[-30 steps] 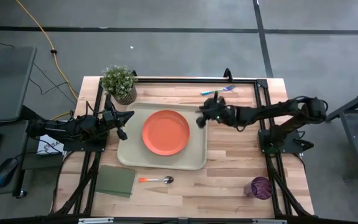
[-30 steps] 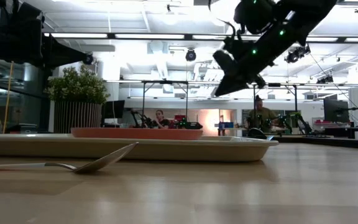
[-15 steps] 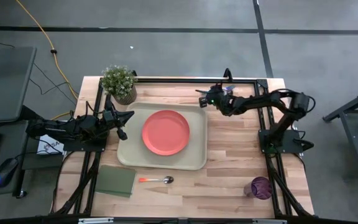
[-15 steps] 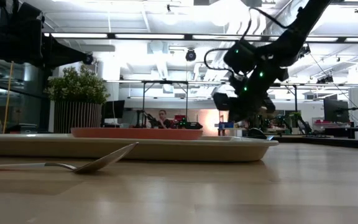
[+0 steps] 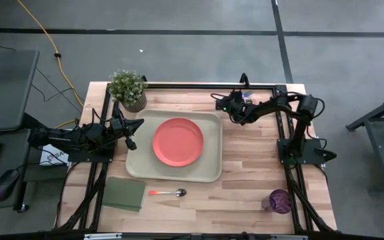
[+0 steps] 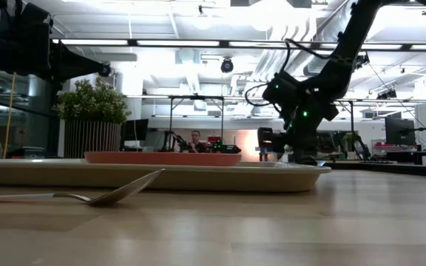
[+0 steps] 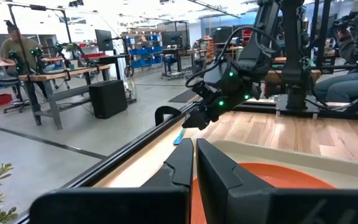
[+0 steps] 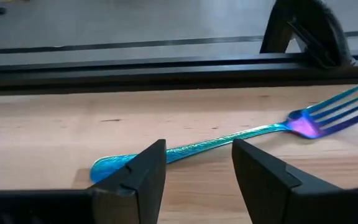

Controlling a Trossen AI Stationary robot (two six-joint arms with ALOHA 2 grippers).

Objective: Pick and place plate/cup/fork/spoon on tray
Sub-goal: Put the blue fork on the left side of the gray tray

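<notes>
The orange plate (image 5: 177, 141) lies flat in the cream tray (image 5: 139, 171) at mid table. The blue-handled fork (image 8: 229, 142) lies on the wood by the far edge, mostly covered by my right gripper (image 5: 219, 105) in the high view. That gripper (image 8: 197, 158) is low over the table and open, its fingers standing just short of the handle end on either side. The spoon (image 5: 169, 193) rests on the table near the tray's front rim. The purple cup (image 5: 280, 200) stands at the near right. My left gripper (image 7: 194, 155) waits shut at the tray's left side.
A potted plant (image 5: 127, 88) stands at the far left corner and a green pad (image 5: 124, 193) lies at the near left. A black frame rail (image 8: 166, 65) runs along the far edge just beyond the fork. People sit in the room behind.
My right gripper has gone from above the tray's right rim toward the table's far edge and down, rolling its wrist, until it is low over the fork's handle end. The fork, plate and other things have kept still.
</notes>
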